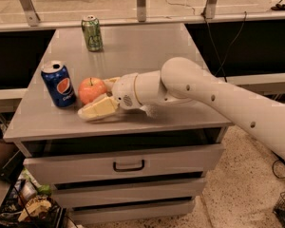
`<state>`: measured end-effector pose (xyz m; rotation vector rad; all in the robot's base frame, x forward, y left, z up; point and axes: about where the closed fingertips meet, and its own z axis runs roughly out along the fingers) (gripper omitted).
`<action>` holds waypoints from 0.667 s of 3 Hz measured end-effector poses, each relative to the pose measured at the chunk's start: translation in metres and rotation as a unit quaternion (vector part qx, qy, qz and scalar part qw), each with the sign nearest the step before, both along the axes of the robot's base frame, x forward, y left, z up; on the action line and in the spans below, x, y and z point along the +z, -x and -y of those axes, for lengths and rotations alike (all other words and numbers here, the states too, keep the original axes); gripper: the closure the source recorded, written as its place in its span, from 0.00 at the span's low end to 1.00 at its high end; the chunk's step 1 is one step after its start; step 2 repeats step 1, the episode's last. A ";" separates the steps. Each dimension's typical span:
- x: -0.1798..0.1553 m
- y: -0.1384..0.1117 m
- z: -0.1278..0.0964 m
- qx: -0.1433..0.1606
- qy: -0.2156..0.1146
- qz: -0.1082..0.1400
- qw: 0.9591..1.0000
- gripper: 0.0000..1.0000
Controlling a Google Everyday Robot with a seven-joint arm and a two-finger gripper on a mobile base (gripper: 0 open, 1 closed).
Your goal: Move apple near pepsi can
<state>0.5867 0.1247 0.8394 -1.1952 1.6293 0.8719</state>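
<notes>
The orange-red apple rests on the grey table close to the right of the blue pepsi can, which stands upright near the table's front left. My gripper reaches in from the right and is open around the apple. One cream finger lies in front of the apple; the other shows just behind it. The white arm stretches off to the lower right.
A green soda can stands upright at the back of the table. The table's front edge is just ahead of the gripper, with drawers below. A rail with posts runs behind the table. Clutter sits on the floor at the lower left.
</notes>
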 end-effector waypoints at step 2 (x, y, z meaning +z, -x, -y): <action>0.000 0.000 0.000 0.000 0.000 0.000 1.000 0.00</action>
